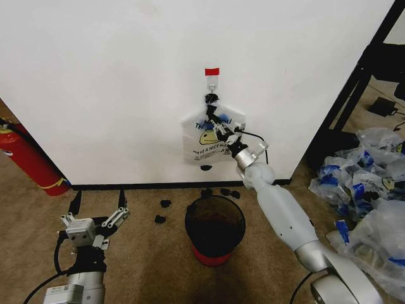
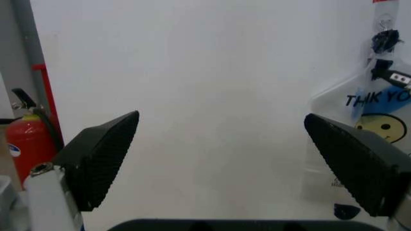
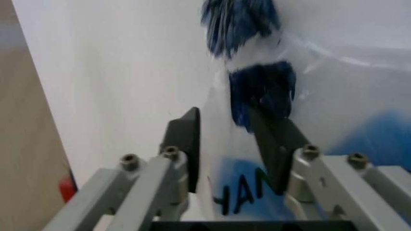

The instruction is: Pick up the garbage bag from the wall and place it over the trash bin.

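One garbage bag (image 1: 212,136) hangs from the hook on the wall (image 1: 114,82), above and behind one trash bin (image 1: 215,228) standing on the carpet. The right claw (image 1: 218,123) reaches up to the bag's gathered neck, its fingers (image 3: 186,144) narrowly apart in front of the plastic; the left claw (image 1: 98,212) hovers low and wide open. Black print reads "THANK YOU", partly covered, over a yellow smiley.

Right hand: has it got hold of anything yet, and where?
Nothing is held yet. The right hand is open, its fingers in front of the garbage bag just below its gathered neck.
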{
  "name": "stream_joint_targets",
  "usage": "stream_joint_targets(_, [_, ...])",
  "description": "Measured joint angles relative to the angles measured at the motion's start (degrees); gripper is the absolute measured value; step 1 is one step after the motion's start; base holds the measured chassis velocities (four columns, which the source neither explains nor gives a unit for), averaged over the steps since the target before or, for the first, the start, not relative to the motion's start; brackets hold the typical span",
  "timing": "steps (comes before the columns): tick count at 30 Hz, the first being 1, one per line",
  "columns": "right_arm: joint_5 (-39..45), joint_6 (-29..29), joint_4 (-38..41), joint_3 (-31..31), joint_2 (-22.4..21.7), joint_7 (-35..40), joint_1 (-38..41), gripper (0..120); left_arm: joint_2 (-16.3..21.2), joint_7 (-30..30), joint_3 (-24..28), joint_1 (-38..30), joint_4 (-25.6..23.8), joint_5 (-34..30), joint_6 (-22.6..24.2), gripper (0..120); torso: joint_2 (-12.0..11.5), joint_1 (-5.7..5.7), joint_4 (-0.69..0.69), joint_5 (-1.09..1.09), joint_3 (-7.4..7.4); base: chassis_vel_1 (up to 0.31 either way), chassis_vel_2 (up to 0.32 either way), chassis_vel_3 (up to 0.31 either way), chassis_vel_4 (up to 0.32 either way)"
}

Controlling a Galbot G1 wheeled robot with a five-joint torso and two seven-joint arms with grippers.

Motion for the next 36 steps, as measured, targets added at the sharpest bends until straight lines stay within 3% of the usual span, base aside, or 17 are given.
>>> stream_joint_targets(5, [-9.11,1.27,-0.52,-0.99,-0.66,1.57,1.25,55,-0.11,-0.06,-0.23,-0.09,0.08,-0.09,-0.13,100,0.00,0.00,0.00,0.00,0.00,0.000,0.000,0.000,0.000])
stream_joint_targets(9, [-13.77,1.37,0.93,-1.26,-1.43,2.47,1.01,64,-0.12,-0.14,-0.31,-0.13,0.25,-0.11,-0.20,100,0.00,0.00,-0.01,0.00,0.00,0.000,0.000,0.000,0.000])
stream_joint_targets(12, [-21.51,2.24,2.10,-0.73,-2.38,2.58,0.70,78,-0.11,-0.22,-0.41,-0.17,0.41,-0.14,-0.31,100,0.00,0.00,-0.01,0.00,0.00,0.000,0.000,0.000,0.000])
stream_joint_targets(16, [-23.95,2.06,4.65,-0.26,-3.26,2.57,-0.47,91,-0.13,-0.23,-0.39,-0.21,0.50,-0.14,-0.35,100,0.00,0.00,-0.01,0.00,0.00,0.000,0.000,0.000,0.000])
stream_joint_targets(21, [-19.39,0.26,7.82,-1.00,-4.36,4.03,-2.29,98,-0.18,-0.23,-0.25,-0.29,0.54,-0.03,-0.37,100,0.00,0.00,-0.02,0.00,0.00,0.000,0.000,0.000,0.000])
stream_joint_targets(26, [-8.51,-1.39,8.75,-2.03,-4.08,5.95,-2.87,98,-0.12,-0.21,-0.16,-0.19,0.53,0.09,-0.44,100,0.00,0.00,-0.01,0.00,0.00,0.000,0.000,0.000,0.000])
stream_joint_targets(31, [9.22,-4.31,7.76,-2.69,-2.02,7.37,-2.21,99,0.20,-0.23,-0.43,0.20,0.04,0.11,-0.57,100,0.00,0.00,0.00,0.00,0.00,0.000,0.000,0.000,0.000])
stream_joint_targets(36, [13.33,-5.44,5.50,-2.32,-0.41,7.41,-1.29,100,0.33,-0.35,-0.60,0.40,-0.13,0.13,-0.73,100,0.00,0.00,0.00,-0.01,0.00,0.000,0.000,0.000,0.000])
